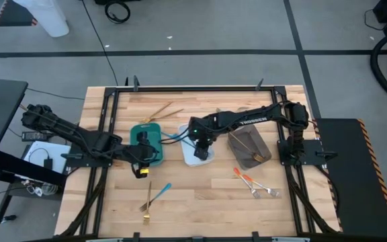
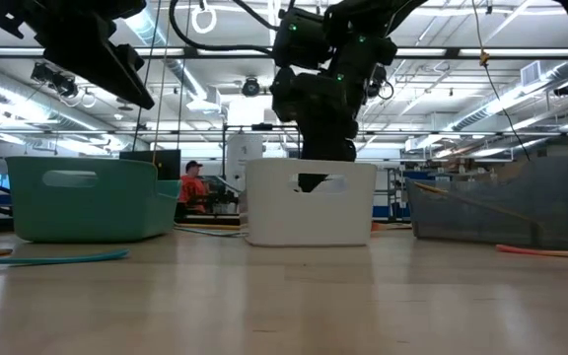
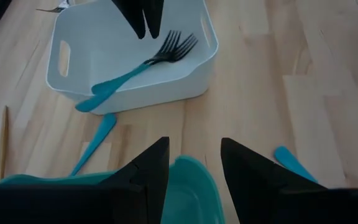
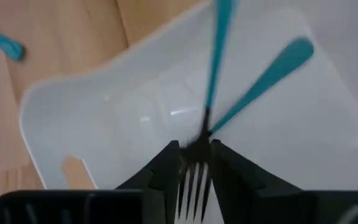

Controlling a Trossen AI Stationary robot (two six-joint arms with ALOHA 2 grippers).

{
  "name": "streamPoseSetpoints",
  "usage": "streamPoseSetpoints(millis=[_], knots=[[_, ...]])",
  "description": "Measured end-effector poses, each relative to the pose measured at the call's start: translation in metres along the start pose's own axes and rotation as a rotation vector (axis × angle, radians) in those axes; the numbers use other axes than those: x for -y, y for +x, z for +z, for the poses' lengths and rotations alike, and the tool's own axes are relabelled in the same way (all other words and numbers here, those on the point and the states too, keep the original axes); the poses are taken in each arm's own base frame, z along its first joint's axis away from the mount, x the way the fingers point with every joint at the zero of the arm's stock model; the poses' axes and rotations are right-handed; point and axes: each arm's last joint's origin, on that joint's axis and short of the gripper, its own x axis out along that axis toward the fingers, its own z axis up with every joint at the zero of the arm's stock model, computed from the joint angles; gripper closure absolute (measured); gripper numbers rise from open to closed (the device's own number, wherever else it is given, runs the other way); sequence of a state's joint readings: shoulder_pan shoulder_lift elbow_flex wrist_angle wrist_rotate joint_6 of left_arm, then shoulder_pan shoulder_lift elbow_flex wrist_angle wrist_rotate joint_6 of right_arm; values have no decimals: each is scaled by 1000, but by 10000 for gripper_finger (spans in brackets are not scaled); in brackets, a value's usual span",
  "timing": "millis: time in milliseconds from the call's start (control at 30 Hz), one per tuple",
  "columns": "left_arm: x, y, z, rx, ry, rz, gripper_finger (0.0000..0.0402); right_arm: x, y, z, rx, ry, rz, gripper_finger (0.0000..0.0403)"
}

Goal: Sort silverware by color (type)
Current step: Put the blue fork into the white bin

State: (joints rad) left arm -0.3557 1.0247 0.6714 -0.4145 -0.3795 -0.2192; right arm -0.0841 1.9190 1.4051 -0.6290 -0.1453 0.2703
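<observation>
Over the white tray (image 1: 192, 156) our right gripper (image 4: 194, 158) parts around a blue-handled fork (image 4: 215, 59); we release fully, then lift straight; left gripper (image 3: 194, 163) waits apart.

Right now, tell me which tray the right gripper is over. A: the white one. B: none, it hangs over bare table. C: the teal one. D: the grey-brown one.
A: the right gripper hangs over the white tray, where blue-handled forks lie; the teal tray sits under the left arm, and the grey-brown tray lies beside.

Dark jointed arms (image 1: 244, 119), white lettering
</observation>
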Motion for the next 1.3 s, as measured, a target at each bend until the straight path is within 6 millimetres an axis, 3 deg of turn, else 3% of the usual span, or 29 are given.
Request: streamPoseSetpoints(millis=[567,800,1033,1200,1300], knots=[[-2,-1,6,73,39,113,249,-9,0,13,205,-101,-176,303],[-2,-1,13,143,-6,108,249,-13,9,19,275,-162,-183,281],[-1,1,17,174,-91,96,249,-8,26,19,257,-165,-193,234],[2,7,15,152,-97,93,249,-1,34,19,243,-135,-210,229],[3,6,18,169,-87,46,249,5,33,16,232,-66,-315,232]])
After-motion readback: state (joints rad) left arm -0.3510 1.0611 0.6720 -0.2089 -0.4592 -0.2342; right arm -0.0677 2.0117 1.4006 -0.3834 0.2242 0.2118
